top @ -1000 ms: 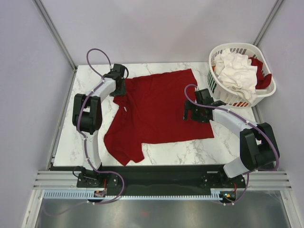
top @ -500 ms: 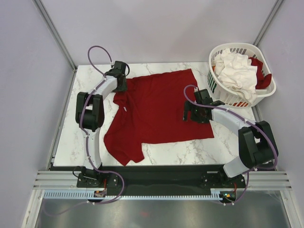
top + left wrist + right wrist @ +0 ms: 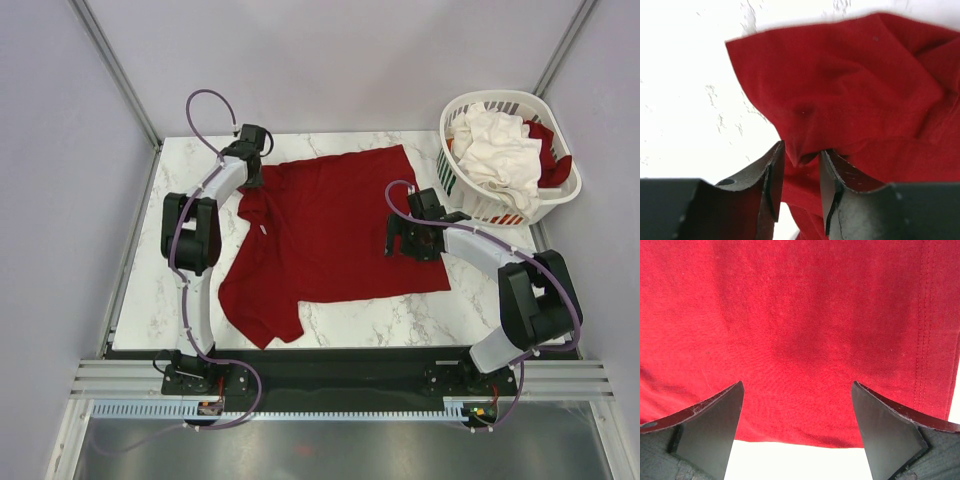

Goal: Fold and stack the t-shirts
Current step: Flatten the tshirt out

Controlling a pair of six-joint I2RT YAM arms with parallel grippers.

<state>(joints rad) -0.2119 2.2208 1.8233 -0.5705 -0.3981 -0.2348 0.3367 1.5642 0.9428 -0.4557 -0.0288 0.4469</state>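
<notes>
A dark red t-shirt (image 3: 335,230) lies spread flat on the marble table. My left gripper (image 3: 254,182) is at its far left sleeve. In the left wrist view the gripper (image 3: 799,155) is part open around a bunched fold of that red sleeve (image 3: 840,100). My right gripper (image 3: 398,238) hovers over the shirt's right side. In the right wrist view the gripper (image 3: 797,385) is wide open and empty just above the red cloth (image 3: 800,315), near its edge. A white t-shirt (image 3: 500,145) and another dark red one (image 3: 552,160) lie piled in the basket.
The white slotted basket (image 3: 455,115) stands at the table's far right corner. Bare marble (image 3: 190,260) shows left of the shirt and along the near edge (image 3: 380,320). Grey walls close in the table on three sides.
My left gripper has shifted slightly toward the far edge at the sleeve, and the sleeve cloth has bunched. My right gripper has barely moved.
</notes>
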